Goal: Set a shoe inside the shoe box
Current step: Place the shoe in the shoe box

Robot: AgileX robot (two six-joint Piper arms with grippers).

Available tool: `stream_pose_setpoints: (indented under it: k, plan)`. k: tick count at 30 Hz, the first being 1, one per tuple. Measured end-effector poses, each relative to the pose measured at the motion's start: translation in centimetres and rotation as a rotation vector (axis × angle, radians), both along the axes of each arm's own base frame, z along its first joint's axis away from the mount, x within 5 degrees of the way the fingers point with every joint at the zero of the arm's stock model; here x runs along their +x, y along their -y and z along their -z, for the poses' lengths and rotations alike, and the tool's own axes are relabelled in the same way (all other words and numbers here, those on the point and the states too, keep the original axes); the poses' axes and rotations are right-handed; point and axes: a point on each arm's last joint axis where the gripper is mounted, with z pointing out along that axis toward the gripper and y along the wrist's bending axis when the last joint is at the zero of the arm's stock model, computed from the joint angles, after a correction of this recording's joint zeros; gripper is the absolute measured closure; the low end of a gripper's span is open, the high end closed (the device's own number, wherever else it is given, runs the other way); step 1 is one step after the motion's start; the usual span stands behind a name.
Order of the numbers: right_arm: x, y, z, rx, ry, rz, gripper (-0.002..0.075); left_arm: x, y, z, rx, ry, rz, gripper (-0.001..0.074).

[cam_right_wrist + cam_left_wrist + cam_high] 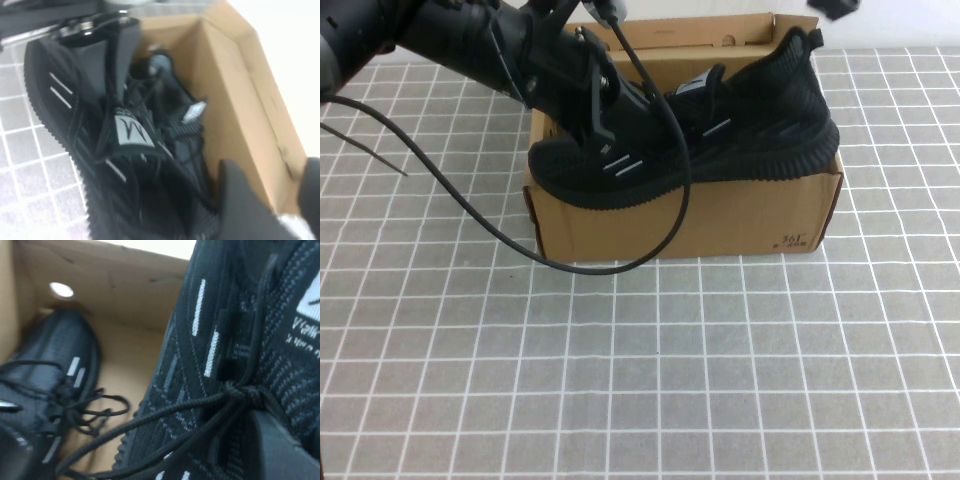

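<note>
- Lowering the shoe [720,140] into the shoe box [680,215] is the step in hand, as I judge it; the shoe sits tilted across the open top, its sole over the near wall, toe toward the robot's left and heel raised to the right, not yet down inside.
- The left gripper [595,95] is at the shoe's forefoot, clenched on the upper by the laces; the left wrist view shows a dark finger [272,445] pressed against the knit just beside the lace knot.
- The right gripper [267,200] hovers above the box's right end near the heel, its fingers apart and grasping nothing; only a dark corner of it shows at the top edge of the high view.
- A second, matching sneaker [47,390] already lies on the box floor against the far wall, with its laces loose.
- The next move calls, in my view, for carrying the toe inward past the near wall and tipping the shoe level, so it drops into the bare strip of cardboard beside its mate; the sole may catch on the wall's rim, and the black cable [620,262] hanging in front of the box could drag.
</note>
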Motion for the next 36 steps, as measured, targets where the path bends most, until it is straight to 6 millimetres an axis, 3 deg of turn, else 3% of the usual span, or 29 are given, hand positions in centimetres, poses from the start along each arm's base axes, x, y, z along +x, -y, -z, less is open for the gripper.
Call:
stream_pose_setpoints:
  k: [5,8,11,16,24,30,36]
  plan:
    - [-1.7,1.4,-1.9,0.089,-0.020,0.158,0.0662,0.7,-0.1,0.0,0.015,0.067,-0.051,0.0706]
    - [-3.1,2.2,-2.8,0.139,-0.036,0.205,0.0720,1.2,-0.2,-0.1,0.021,0.141,-0.056,0.0706]
    - [-5.3,3.2,-3.4,0.171,-0.054,0.235,0.0734,1.4,-0.2,-0.4,0.033,0.211,-0.031,0.0706]
    - [-8.5,4.8,-2.0,0.188,-0.145,0.293,0.0740,2.4,0.1,-0.6,0.037,0.263,-0.006,0.0706]
    - [-13.9,7.0,0.7,0.226,-0.237,0.329,0.0742,5.3,1.0,1.9,0.039,0.237,-0.013,0.0706]
    - [-17.6,8.7,2.0,0.247,-0.238,0.343,0.0742,5.9,1.3,3.5,0.039,0.192,0.000,0.0706]
    - [-19.8,9.8,3.1,0.289,-0.207,0.350,0.0742,5.9,2.0,4.0,0.021,0.185,0.027,0.0706]
